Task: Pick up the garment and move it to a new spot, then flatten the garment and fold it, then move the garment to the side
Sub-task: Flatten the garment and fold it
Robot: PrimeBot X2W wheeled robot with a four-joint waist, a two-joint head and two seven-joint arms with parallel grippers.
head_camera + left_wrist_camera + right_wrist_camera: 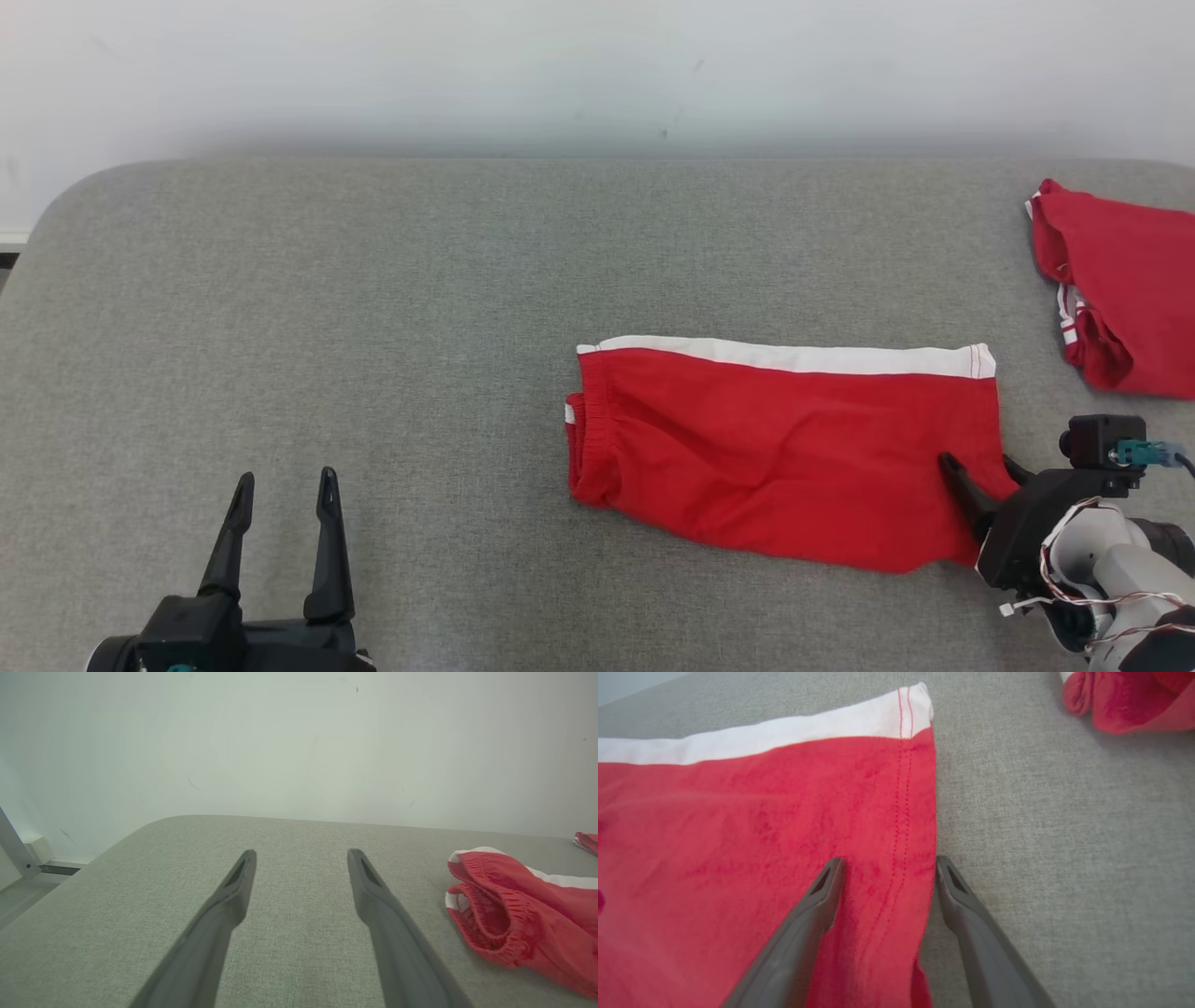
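Nearest the robot, the left gripper (286, 476) hovers over bare grey table (373, 280) at the lower left, its two dark fingers spread wide with nothing between them. From its wrist view the left gripper (301, 851) points toward the far edge while the garment (523, 905) lies off to its right, well apart.

At the lower right, the right gripper (978, 462) sits at the garment's near right corner. Its wrist view shows the right gripper (889, 859) parted wide, straddling the stitched leg hem (920, 812): one finger over red cloth, the other over bare table just beside the edge. It grips nothing; whether the inner finger touches the fabric cannot be told.

The garment (784, 448), red shorts with a white stripe (794, 357) along the far edge, lies flat right of centre. Its long axis runs side to side, elastic waistband (588, 439) toward the robot's left, hem toward its right. The right arm is plainly the nearer one.

Farther back at the right edge, a second red garment (1120, 280) lies bunched, well apart. The fold looks unfinished; folding the shorts over toward the waistband likely remains, starting from this hem.
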